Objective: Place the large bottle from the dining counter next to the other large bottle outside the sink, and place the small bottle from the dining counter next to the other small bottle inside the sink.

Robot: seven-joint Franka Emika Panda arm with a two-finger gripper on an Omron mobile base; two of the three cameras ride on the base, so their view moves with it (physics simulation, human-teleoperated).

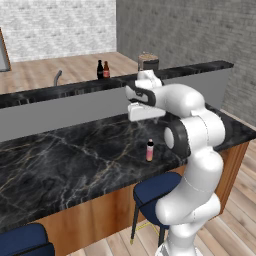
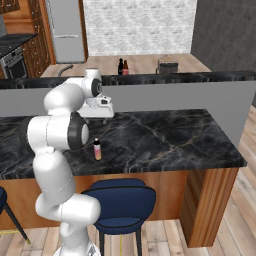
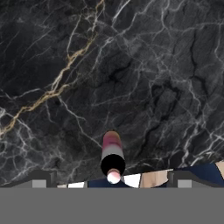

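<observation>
End effector [image 3: 112, 181], fingers spread wide and grasping nothing, poised above the table [image 1: 60, 160] and looking straight down on it. The small pink bottle [image 1: 149, 150] stands upright directly below, between the fingertips as seen from the hand, near the table's front edge above a blue stool [image 1: 155, 190]. On the far worktop, two large bottles [image 1: 102, 69] stand side by side, near the faucet [image 1: 57, 77]. Likely risk: the bottle is narrow and light, so an off-centre descent could let one finger strike the cap, tipping it or rolling it off the nearby edge.
</observation>
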